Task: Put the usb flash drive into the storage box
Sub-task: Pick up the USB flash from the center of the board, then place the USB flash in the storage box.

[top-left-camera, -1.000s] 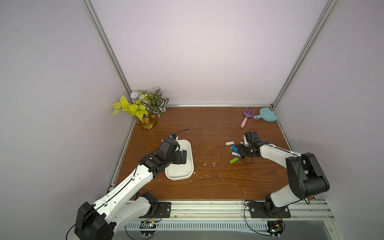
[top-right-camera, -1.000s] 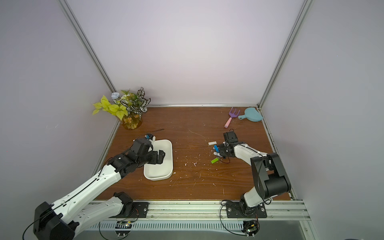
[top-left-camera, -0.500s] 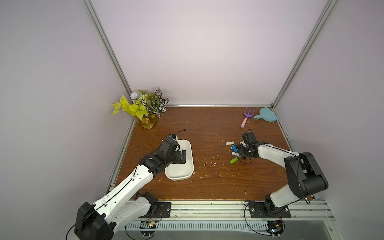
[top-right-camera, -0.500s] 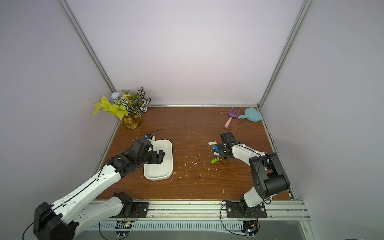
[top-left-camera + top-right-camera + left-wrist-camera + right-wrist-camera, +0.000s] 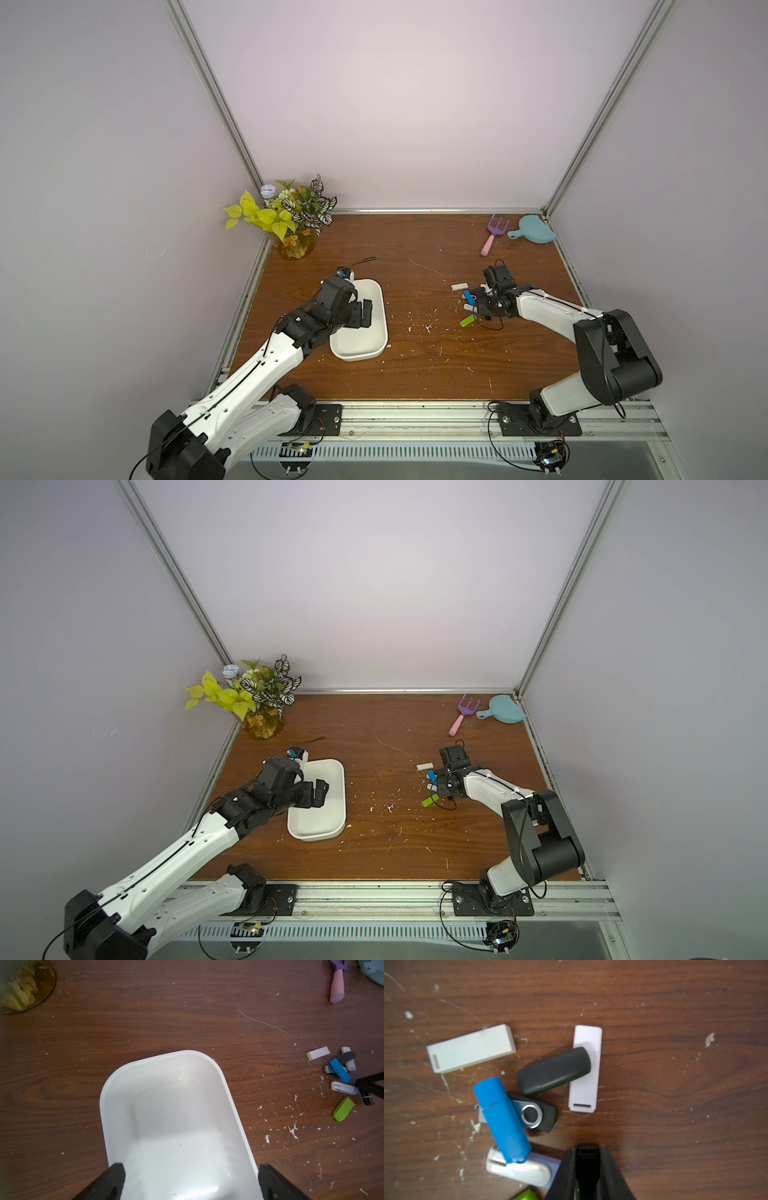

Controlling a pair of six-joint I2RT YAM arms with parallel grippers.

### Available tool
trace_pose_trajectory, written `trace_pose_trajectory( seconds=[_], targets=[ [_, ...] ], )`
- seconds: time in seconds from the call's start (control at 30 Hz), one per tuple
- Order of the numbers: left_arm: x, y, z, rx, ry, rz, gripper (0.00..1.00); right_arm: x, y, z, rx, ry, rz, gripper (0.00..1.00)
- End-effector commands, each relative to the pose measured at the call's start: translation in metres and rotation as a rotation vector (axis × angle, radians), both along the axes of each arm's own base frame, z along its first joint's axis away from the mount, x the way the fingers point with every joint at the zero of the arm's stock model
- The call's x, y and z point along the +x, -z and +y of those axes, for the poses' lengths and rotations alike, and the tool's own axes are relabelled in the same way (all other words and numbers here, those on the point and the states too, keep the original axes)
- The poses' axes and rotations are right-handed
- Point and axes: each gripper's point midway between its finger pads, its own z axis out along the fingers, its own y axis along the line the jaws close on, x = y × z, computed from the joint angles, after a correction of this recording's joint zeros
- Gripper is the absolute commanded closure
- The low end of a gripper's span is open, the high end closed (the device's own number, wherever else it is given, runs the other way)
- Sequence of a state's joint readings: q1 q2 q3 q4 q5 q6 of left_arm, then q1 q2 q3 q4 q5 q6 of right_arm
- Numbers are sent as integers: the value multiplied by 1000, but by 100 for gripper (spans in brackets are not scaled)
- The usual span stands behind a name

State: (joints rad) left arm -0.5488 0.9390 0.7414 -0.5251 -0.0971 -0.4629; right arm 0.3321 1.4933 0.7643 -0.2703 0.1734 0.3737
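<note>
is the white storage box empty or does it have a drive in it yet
Empty. The left wrist view shows the shallow white plastic storage box with a bare floor, and both top views show the flash drives lying on the wooden table.

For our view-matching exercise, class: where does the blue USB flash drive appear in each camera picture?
Top views: the blue USB flash drive lies in the drive pile on the table's right side.
Left wrist: blue USB flash drive, near the picture's right edge.
Right wrist: blue USB flash drive, left of centre, lying across two other drives.
Shared landmark: the green flash drive beside the pile.
</note>
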Motion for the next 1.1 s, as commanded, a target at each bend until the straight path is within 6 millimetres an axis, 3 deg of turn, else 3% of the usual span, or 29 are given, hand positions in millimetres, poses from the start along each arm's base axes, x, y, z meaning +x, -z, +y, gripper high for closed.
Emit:
trace_pose_trajectory(
  seconds=[0.0, 0.17, 0.37, 0.47, 0.63, 0.77, 0.97, 1.07],
  targets=[
    [-3, -19, -4, -46, 33, -48, 0, 6, -26, 5, 44, -3, -93, 97],
    [-15, -36, -29, -178, 175, -109, 1, 10, -54, 23, 177, -20, -171, 99],
    [-21, -69, -73, -481, 294, -163, 9, 7, -113, 84, 664, -65, -319, 100],
    [-22, -72, -84, -539, 313, -155, 12, 0, -128, 118, 804, -107, -310, 100],
    [-12, -67, -44, -322, 152, -150, 12, -16, -133, 187, 838, -243, -254, 100],
    [-5, -74, 8, -150, -59, -200, 10, -33, -135, 250, 878, -346, -205, 100],
    [-1, -71, 66, -73, -284, -246, 10, -55, -130, 351, 914, -492, -124, 100],
    [-1, -67, 78, -44, -324, -258, 9, -54, -122, 390, 887, -519, -119, 100]
  ],
)
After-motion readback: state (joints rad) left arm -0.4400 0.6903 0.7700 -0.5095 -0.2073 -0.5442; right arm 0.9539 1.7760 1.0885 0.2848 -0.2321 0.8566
